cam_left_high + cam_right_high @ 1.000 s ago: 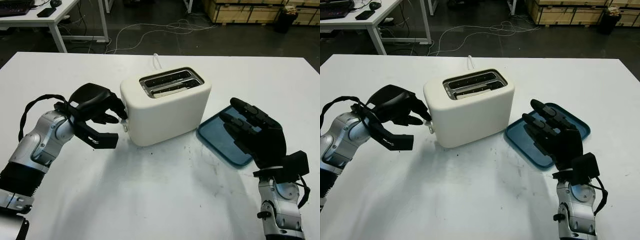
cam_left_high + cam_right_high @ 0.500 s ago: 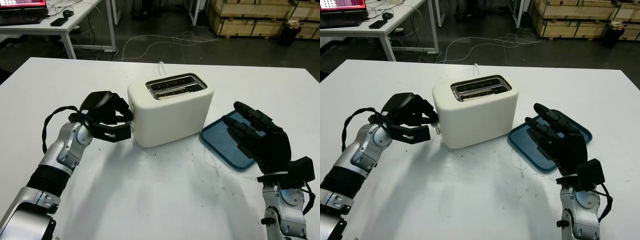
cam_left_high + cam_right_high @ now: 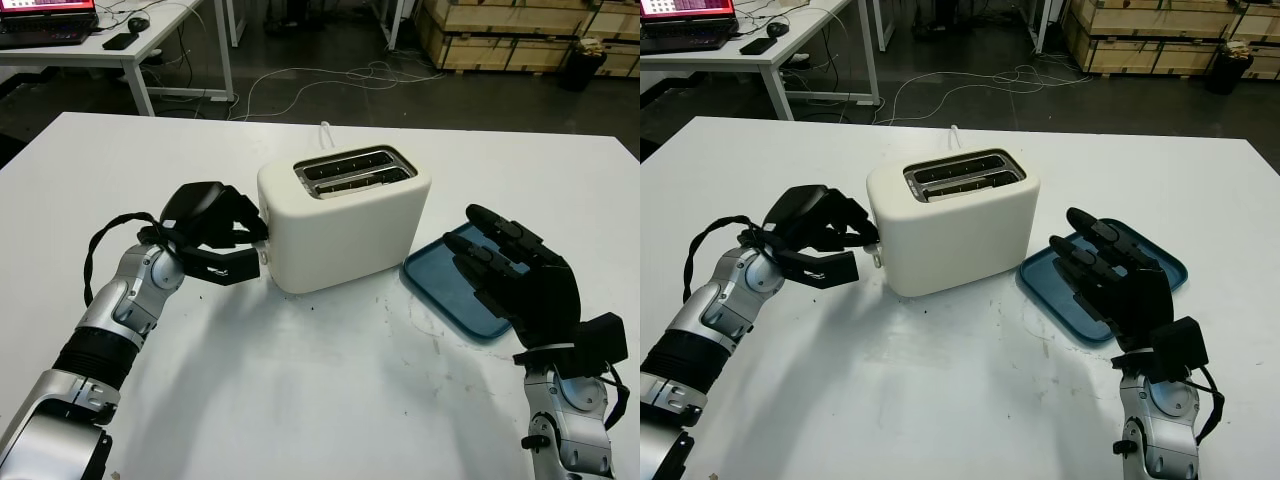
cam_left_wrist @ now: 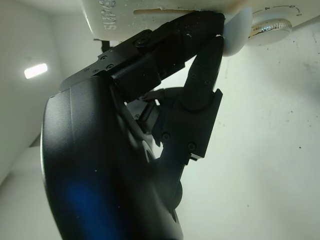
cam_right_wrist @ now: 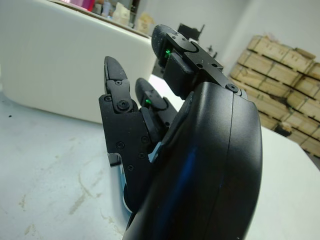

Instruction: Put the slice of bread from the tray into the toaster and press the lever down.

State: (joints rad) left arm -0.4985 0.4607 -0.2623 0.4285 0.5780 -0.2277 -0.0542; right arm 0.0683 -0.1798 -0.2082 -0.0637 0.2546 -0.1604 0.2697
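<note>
The left hand [image 3: 215, 235] is curled at the end wall of the toaster [image 3: 345, 220], with its fingertips [image 4: 216, 26] laid on the white lever [image 4: 236, 34] just beside the dial [image 4: 270, 29]; nothing is gripped, the fingers being bent over the lever rather than closed round it. Pressing the lever is judged to be the step in hand, though whether the lever has reached the end of its travel cannot be told.

The right hand [image 3: 520, 285] is held open on the far side of the toaster from the lever, above the near part of the blue tray [image 3: 1050, 275], and nothing is carried by it. No bread is seen on the part of the tray that shows. In the toaster's slots [image 3: 962, 173] a pale edge can be made out, and this is taken to be the slice, but it cannot be confirmed. If so, the loading is done and the lever press alone is left.

Compared with half a second ago, very little has changed: the left hand has kept its place at the lever, and the right hand has stayed over the tray. Against the frame a full second ago, the left hand has been brought a little lower at the toaster's end wall. The toaster stands on the white bench [image 3: 300, 400] as before.
</note>
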